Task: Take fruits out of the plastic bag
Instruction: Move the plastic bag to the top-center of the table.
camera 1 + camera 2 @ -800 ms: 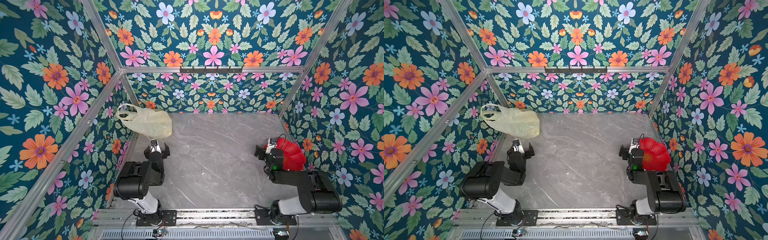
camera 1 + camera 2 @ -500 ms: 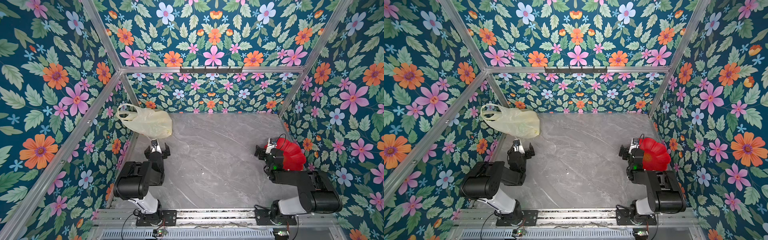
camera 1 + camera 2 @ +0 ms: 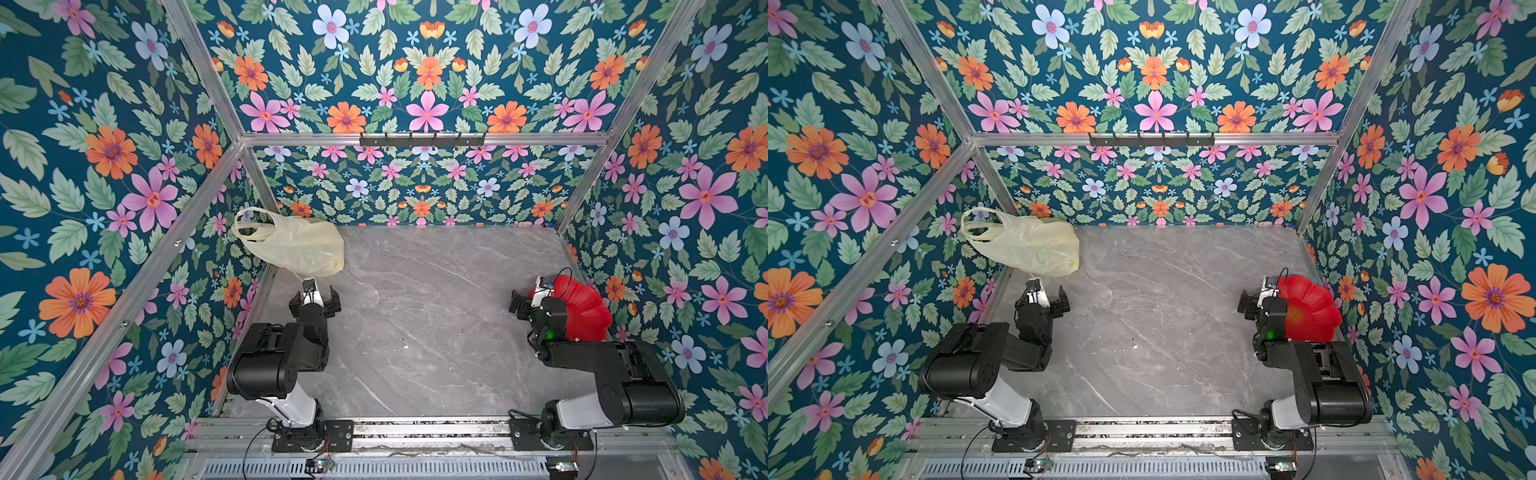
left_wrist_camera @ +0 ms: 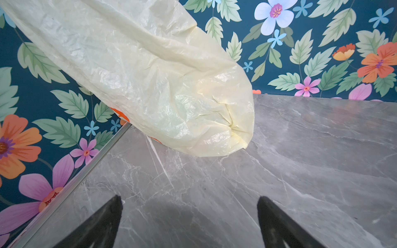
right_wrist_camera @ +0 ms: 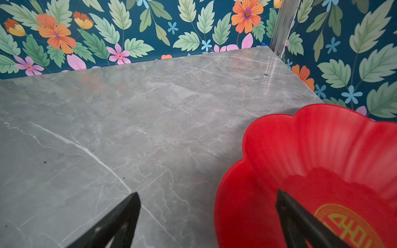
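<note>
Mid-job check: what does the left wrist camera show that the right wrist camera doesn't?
Left wrist only: the plastic bag, its closed bottom end resting on the table ahead of the open left gripper. Right wrist only: the red dish, nothing seen in it, close by the open right gripper. Both: grey marble table, floral walls, no fruits visible.

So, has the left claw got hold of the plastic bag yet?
No, the left claw is open, with bare marble tabletop between its tips and the plastic bag.
</note>
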Robot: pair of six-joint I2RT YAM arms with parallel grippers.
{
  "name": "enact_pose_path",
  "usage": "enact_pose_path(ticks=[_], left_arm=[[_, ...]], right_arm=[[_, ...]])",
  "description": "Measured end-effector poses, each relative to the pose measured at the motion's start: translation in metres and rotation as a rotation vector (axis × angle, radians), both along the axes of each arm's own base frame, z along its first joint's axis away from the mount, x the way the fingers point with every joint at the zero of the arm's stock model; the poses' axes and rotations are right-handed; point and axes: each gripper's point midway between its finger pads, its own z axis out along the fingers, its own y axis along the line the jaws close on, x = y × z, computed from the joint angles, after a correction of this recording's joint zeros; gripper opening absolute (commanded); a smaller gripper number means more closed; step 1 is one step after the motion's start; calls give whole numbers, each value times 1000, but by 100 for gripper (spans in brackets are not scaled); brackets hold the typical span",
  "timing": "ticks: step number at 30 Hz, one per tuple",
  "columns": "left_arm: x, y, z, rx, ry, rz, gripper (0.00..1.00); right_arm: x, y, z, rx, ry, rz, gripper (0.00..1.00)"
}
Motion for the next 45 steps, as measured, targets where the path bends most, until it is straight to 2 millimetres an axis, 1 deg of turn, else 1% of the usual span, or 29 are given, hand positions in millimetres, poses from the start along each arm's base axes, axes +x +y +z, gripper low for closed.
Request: enact_pose_path(ticks=[9, 10, 12, 15, 16, 19, 20, 23, 25, 27, 29, 31, 34, 35, 37, 39, 40, 42, 45], left_arm=[[-2, 0, 0, -1, 0, -4, 100], [-4, -3, 2, -1, -5, -12, 100], [-9, -9, 13, 8, -32, -23, 100], [-17, -30, 37, 43, -87, -70, 100], [-20, -37, 49, 59, -112, -78, 100], [-26, -54, 88, 51, -199, -99, 100], [-26, -57, 101, 32, -224, -101, 100], [-22, -59, 146, -83, -295, -91, 100], [-15, -56, 172, -195, -310, -59, 100], [-8, -52, 189, -292, -293, -15, 100], [-2, -44, 201, -369, -267, 39, 100], [1, -37, 200, -401, -238, 60, 100], [6, -26, 189, -414, -171, 88, 100], [10, -22, 188, -415, -146, 104, 100], [20, -17, 193, -420, -118, 122, 100], [28, -7, 198, -409, -88, 165, 100], [31, 0, 201, -403, -76, 191, 100], [35, 21, 202, -387, -51, 264, 100], [34, 55, 194, -377, -7, 364, 100]], right_arm=[[-2, 2, 2, 1, -4, 8, 99], [-4, 5, 5, -2, -9, 25, 99], [-6, 16, 21, -22, -39, 67, 99], [-13, 35, 55, -54, -120, 129, 99], [-18, 39, 68, -59, -152, 145, 99], [-33, 38, 102, -49, -235, 140, 99], [-41, 38, 116, -33, -272, 137, 99], [-63, 36, 158, 33, -384, 124, 99], [-79, 31, 181, 102, -441, 94, 99], [-96, 24, 201, 182, -487, 50, 99], [-109, 18, 215, 254, -492, 10, 99], [-117, 17, 221, 295, -471, 1, 99], [-119, 27, 222, 323, -396, 48, 99], [-118, 32, 220, 331, -361, 70, 99], [-116, 40, 215, 344, -310, 107, 99], [-114, 44, 205, 380, -261, 116, 99], [-114, 46, 199, 395, -243, 116, 99], [-114, 50, 191, 405, -218, 137, 99], [-111, 55, 184, 424, -175, 149, 99]])
